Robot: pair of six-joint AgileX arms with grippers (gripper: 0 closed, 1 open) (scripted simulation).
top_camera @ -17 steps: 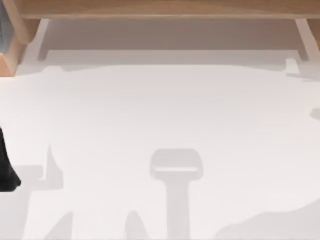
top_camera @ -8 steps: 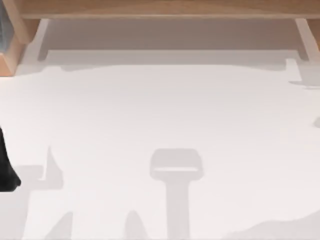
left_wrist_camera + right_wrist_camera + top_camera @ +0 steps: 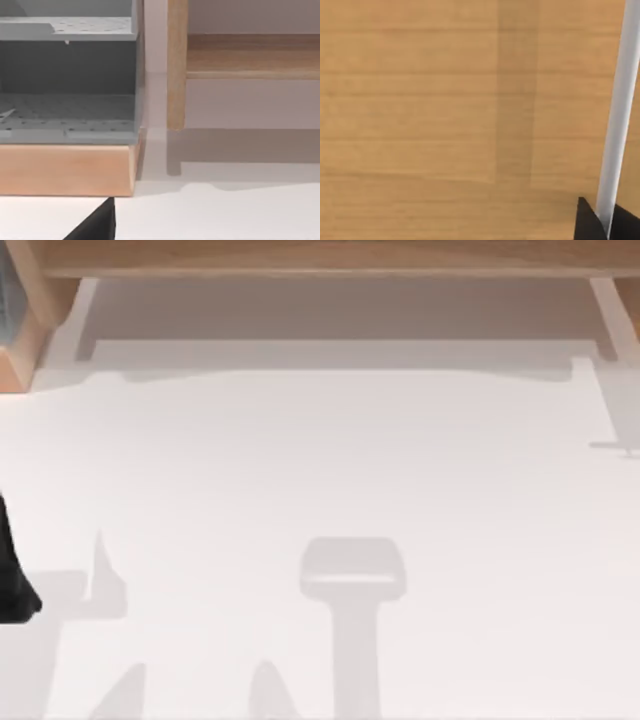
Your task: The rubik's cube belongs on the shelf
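The shelf [image 3: 320,258] is a long light-brown wooden board across the far side of the table, standing on side supports [image 3: 176,65]. The rubik's cube is out of view. My left arm [image 3: 12,575] is parked at the table's left edge, and a black corner of its gripper [image 3: 97,225] pokes into the left wrist view. The right wrist view looks closely at the shelf's wood [image 3: 420,100], with a black tip of my right gripper [image 3: 602,222] at its edge beside a white strip [image 3: 617,110].
A grey perforated rack [image 3: 65,75] on a wooden base [image 3: 65,170] stands at the far left, next to the shelf's left support. Soft shadows lie on the white table [image 3: 320,470], including one near the front middle [image 3: 352,570].
The shadow at the table's front right has slid off the view. The small shadow at the right edge has moved away from the shelf. The left arm has not moved.
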